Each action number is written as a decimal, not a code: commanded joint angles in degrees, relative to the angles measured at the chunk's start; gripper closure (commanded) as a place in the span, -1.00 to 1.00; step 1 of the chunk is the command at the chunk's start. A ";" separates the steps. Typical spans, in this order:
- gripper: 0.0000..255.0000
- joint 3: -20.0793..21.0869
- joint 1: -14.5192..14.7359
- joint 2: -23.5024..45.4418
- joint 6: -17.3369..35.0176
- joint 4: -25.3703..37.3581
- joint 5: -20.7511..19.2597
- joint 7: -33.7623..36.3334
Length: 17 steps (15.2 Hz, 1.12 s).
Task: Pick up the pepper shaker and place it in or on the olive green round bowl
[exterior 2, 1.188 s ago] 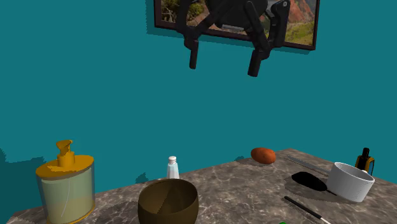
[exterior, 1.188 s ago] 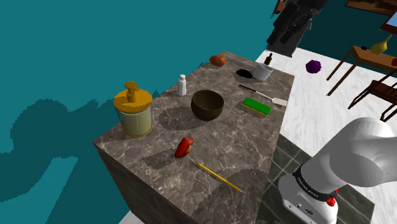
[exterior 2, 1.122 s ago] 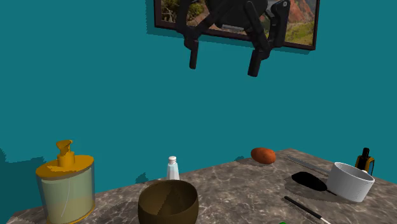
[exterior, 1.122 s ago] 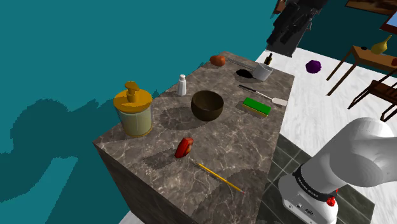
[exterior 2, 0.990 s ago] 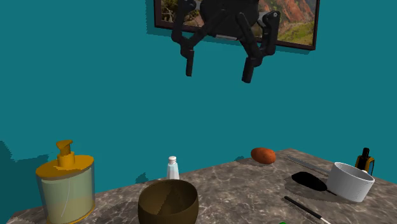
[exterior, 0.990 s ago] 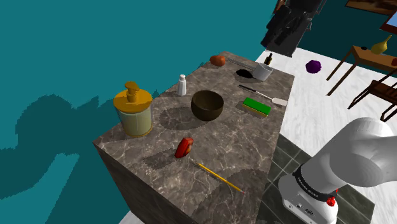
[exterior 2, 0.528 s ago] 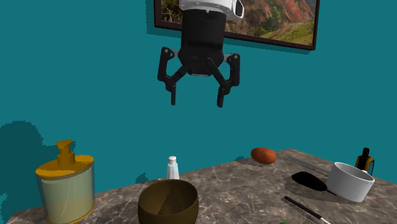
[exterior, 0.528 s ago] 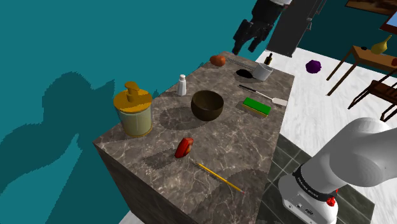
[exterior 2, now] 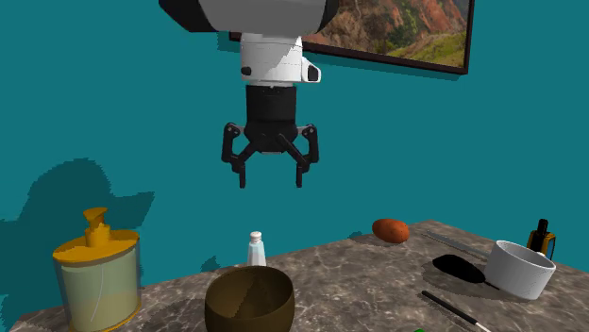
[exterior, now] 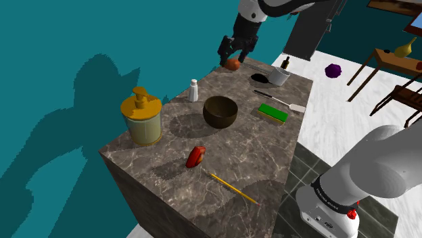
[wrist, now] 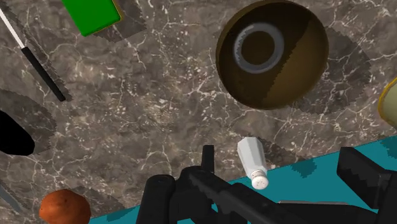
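From the shoulder view, the black gripper (exterior: 232,54) hangs high over the far end of the counter (exterior: 169,177). The counter top is dark, stone-like, with thin white veins. The white arm comes in from the top and the hand points down. The fingers are spread apart with nothing between them. The pepper shaker (exterior: 193,90) is small and white. It stands upright near the counter's back edge, just beside the round bowl (exterior: 220,111). The bowl is dark olive-brown and smooth. A fat soap pump (exterior: 142,119) with a yellow top stands further toward this view's left. A flat green sponge (exterior: 273,113) lies on the bowl's other side.

In the second exterior view, the gripper (exterior 2: 271,179) hangs in the air above the pepper shaker (exterior 2: 256,249), well apart from it. Both fingers are wide open and hold nothing. The wrist is straight up and down. The round bowl (exterior 2: 249,300) sits in front of the shaker. A round orange-brown thing (exterior 2: 391,230) and a white cup (exterior 2: 518,269) sit toward this view's right.

In the wrist view, the two black fingers (wrist: 208,158) stand far apart. The pepper shaker (wrist: 253,160) shows between them, far below and untouched, by the counter's edge. The round bowl (wrist: 272,54) has a grey ring inside.
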 commanded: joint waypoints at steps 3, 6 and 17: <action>-1.00 1.70 -0.35 8.87 3.10 4.93 -3.11 3.42; -1.00 2.56 -0.24 15.63 4.70 9.27 -5.95 6.21; -1.00 1.89 2.96 39.16 4.87 29.36 -15.20 13.92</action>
